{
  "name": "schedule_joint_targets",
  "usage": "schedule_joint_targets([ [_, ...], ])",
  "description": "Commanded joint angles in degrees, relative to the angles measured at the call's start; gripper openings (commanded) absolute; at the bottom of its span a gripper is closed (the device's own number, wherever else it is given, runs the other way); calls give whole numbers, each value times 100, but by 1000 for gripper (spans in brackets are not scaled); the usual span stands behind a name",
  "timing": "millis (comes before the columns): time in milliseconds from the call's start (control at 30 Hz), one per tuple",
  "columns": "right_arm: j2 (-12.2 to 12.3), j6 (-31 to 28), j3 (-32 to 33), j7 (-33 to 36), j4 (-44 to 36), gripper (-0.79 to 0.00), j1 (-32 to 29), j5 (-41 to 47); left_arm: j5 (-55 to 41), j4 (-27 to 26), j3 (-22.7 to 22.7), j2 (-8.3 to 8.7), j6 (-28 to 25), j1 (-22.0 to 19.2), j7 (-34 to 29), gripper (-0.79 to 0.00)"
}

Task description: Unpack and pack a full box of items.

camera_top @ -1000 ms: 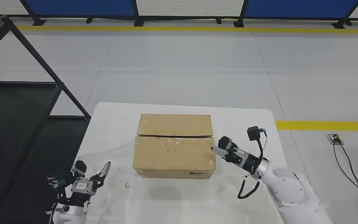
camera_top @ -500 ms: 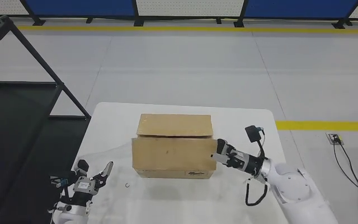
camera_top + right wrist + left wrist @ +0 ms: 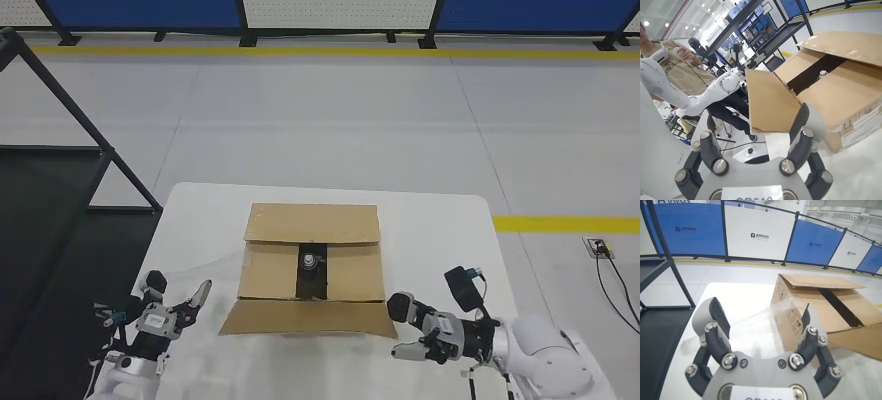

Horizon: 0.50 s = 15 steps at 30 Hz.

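Note:
The brown cardboard box [image 3: 345, 272] stands mid-table. Its near flap [image 3: 305, 318] lies folded out flat toward the front edge, and the far flap [image 3: 312, 222] is still down. Through the dark gap between the inner flaps I see a bottle cap [image 3: 310, 262], the same bottle cap [image 3: 822, 73] seen from the right wrist. My right gripper [image 3: 402, 327] is open at the folded-out flap's right corner; the flap [image 3: 770, 106] edge sits just ahead of the right gripper [image 3: 757, 121]. My left gripper [image 3: 176, 290] is open by the table's front-left corner, left of the box [image 3: 810, 306].
A strip of clear tape [image 3: 761, 317] runs from the box's left corner across the table, passing ahead of the left gripper [image 3: 762, 315]. A black metal rack [image 3: 50, 200] stands off the table's left side. Bare tabletop [image 3: 440, 240] lies right of the box.
The box's near flap has swung open and down toward the front edge, exposing the inside. My right gripper has drawn back toward the front edge with it. The left gripper shifted slightly.

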Motion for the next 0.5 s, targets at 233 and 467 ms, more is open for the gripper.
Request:
schedule_joint_targets([
  [233, 50, 33, -145, -181, 125, 0, -141, -275, 247, -98, -21, 88, -1438, 186, -252, 0],
  [467, 49, 164, -460, -336, 315, 0, 60, -455, 714, 41, 100, 134, -1830, 141, -489, 0],
])
